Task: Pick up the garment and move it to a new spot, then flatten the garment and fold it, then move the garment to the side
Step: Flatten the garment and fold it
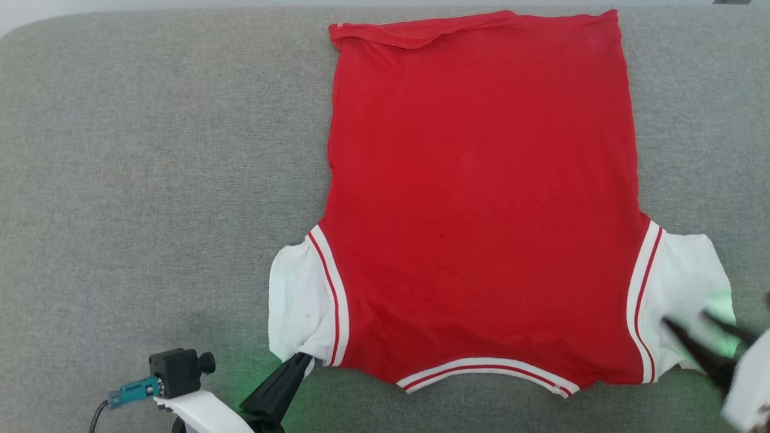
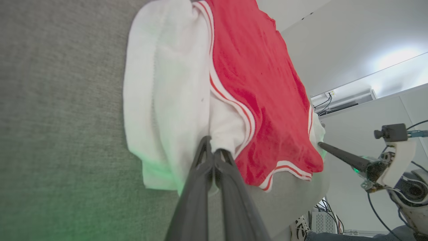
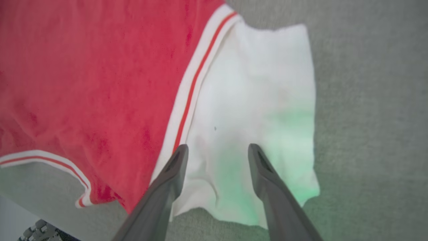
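The garment (image 1: 481, 198), a bright red soft jersey shirt with white sleeve ends and thin white-and-red stripe trim, lies spread flat on the grey woven fabric surface (image 1: 150, 180). Its neckline is nearest us and its hem is at the far edge.

The left gripper (image 2: 214, 147) has its two dark fingers pinched together on the lower edge of the left white sleeve (image 1: 295, 294). The right gripper (image 3: 217, 150) hovers over the right white sleeve (image 1: 680, 276) with its fingers well apart, gripping nothing.

We judge the cloth light, limp and a little clingy on the woven surface, so it should drag rather than slide and will wrinkle if pulled from one corner alone. For folding we would take it by paired points (both sleeve ends, or both shoulder seams by the stripes). We would pinch only the hemmed edges, where the doubled cloth gives the fingers something to bite.

We can read no brand or lettering. A tiny pale mark sits at the far left hem corner (image 1: 340, 25), too small to make out.
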